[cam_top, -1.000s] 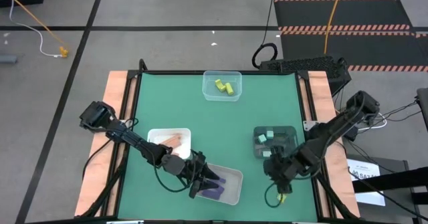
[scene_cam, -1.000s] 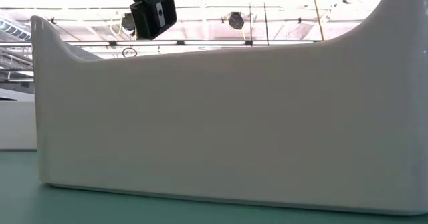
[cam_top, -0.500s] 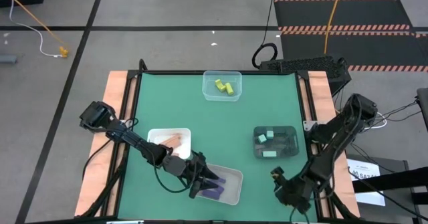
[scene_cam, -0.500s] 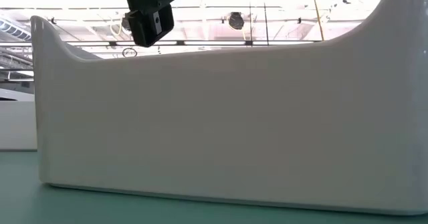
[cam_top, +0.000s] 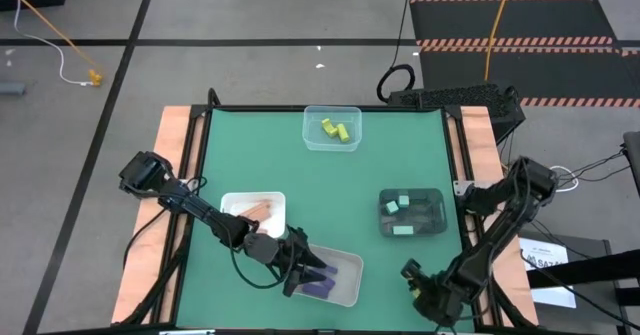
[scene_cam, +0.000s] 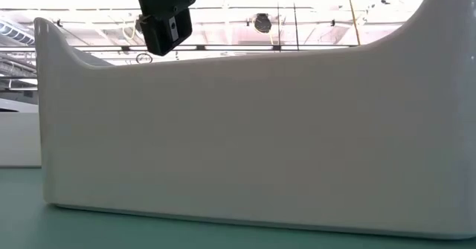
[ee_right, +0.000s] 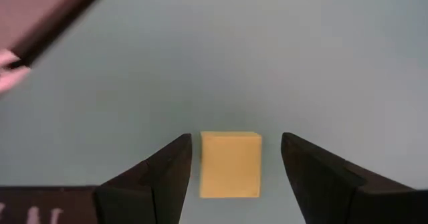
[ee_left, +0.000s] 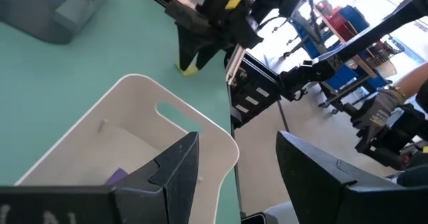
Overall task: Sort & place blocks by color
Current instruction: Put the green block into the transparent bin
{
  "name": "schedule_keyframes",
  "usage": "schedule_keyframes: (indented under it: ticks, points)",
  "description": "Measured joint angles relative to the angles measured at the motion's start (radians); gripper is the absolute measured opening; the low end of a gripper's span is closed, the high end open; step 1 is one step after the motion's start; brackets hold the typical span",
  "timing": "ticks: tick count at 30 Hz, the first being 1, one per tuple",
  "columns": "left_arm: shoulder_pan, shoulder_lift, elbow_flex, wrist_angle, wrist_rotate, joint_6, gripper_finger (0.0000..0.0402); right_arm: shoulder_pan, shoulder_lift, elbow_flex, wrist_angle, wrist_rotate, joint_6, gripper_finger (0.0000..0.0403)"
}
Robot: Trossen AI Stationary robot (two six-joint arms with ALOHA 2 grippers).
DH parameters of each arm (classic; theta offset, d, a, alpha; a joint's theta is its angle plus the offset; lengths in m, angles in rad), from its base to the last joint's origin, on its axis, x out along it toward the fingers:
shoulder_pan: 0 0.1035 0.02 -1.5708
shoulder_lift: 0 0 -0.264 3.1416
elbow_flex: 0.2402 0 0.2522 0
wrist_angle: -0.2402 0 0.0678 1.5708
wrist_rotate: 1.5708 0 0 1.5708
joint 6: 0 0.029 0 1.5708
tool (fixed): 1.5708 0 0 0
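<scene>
A yellow block (ee_right: 231,167) lies flat on the green table near its near right corner. My right gripper (ee_right: 235,144) points down over it, open, with one finger on either side and a gap to each; the left wrist view shows the block (ee_left: 189,68) under that gripper. In the high view the gripper (cam_top: 425,290) mostly hides the block. My left gripper (cam_top: 312,273) stands open over the white tray (cam_top: 345,287) of purple blocks (ee_left: 119,176), with nothing between its fingers.
A clear tray (cam_top: 332,128) with yellow blocks stands at the far middle. A dark tray (cam_top: 411,213) with mint blocks is on the right, and a white tray (cam_top: 253,210) with orange blocks on the left. In the low view a white tray wall (scene_cam: 245,130) fills the picture.
My right gripper has swung from beside the dark tray toward the table's near right corner, sunk down, and rolled, so that its fingers now stand either side of the yellow block. The block has stayed where it was.
</scene>
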Motion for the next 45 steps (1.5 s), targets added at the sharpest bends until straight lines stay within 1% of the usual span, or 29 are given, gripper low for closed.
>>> schedule_keyframes:
  ticks: [7, 10, 13, 17, 19, 23, 26, 27, 29, 31, 32, 35, 39, 40, 41, 42, 43, 45]
  points:
    - [0.0, 0.0, 0.0, 0.001, -0.006, -0.011, 0.02, 0.004, 0.054, 0.002, 0.0, -0.014, 0.006, 0.0222]
    - [0.0, 0.0, 0.0, 0.001, -0.007, -0.022, 0.02, 0.004, 0.056, 0.002, -0.001, -0.018, 0.006, 0.0214]
    - [0.0, 0.0, 0.0, 0.001, -0.007, -0.023, 0.02, 0.004, 0.053, 0.002, -0.009, -0.023, 0.021, 0.0186]
    - [0.0, 0.0, 0.0, 0.001, -0.007, -0.023, 0.02, 0.004, 0.052, 0.002, -0.042, -0.026, 0.086, 0.0118]
    - [0.0, 0.0, 0.0, 0.001, -0.012, -0.027, 0.02, 0.004, 0.05, 0.003, -0.051, -0.026, 0.109, 0.0111]
    - [0.001, 0.0, 0.0, 0.004, -0.04, -0.054, 0.02, -0.001, 0.01, -0.002, -0.084, -0.032, 0.113, 0.0111]
    - [0.001, 0.0, 0.0, 0.017, -0.046, -0.058, 0.02, -0.01, -0.085, -0.004, -0.101, -0.026, 0.134, 0.0111]
    - [0.001, 0.0, 0.0, 0.021, -0.047, -0.058, 0.02, -0.015, -0.123, -0.002, -0.101, -0.007, 0.142, 0.0111]
    - [0.002, 0.0, 0.0, 0.025, -0.047, -0.055, 0.02, -0.021, -0.196, -0.001, -0.103, 0.056, 0.153, 0.0111]
    - [0.006, 0.0, 0.0, 0.025, -0.048, -0.048, 0.02, -0.036, -0.27, -0.002, -0.107, 0.147, 0.153, 0.0111]
    - [0.01, 0.0, 0.0, 0.025, -0.048, -0.048, 0.02, -0.046, -0.305, -0.002, -0.101, 0.21, 0.153, 0.0111]
    - [0.033, 0.0, 0.0, 0.025, -0.052, -0.047, 0.02, -0.091, -0.396, -0.002, -0.105, 0.46, 0.119, 0.0111]
    - [0.073, 0.0, 0.0, 0.028, -0.052, -0.033, 0.02, -0.177, -0.488, -0.002, -0.061, 0.884, 0.031, 0.0111]
    - [0.084, 0.0, 0.0, 0.029, -0.052, -0.028, 0.02, -0.207, -0.507, -0.001, -0.027, 0.966, 0.019, 0.0111]
    - [0.096, 0.0, 0.0, 0.029, -0.052, -0.024, 0.02, -0.241, -0.525, -0.001, 0.007, 1.025, 0.006, 0.0111]
    - [0.109, 0.0, 0.0, 0.03, -0.052, -0.024, 0.02, -0.274, -0.541, -0.001, 0.043, 1.055, 0.001, 0.0111]
    - [0.123, 0.0, 0.0, 0.031, -0.052, -0.023, 0.02, -0.309, -0.557, -0.001, 0.086, 1.059, -0.005, 0.0111]
    - [0.151, 0.0, 0.0, 0.031, -0.052, -0.023, 0.02, -0.382, -0.58, -0.001, 0.167, 1.04, -0.02, 0.0111]
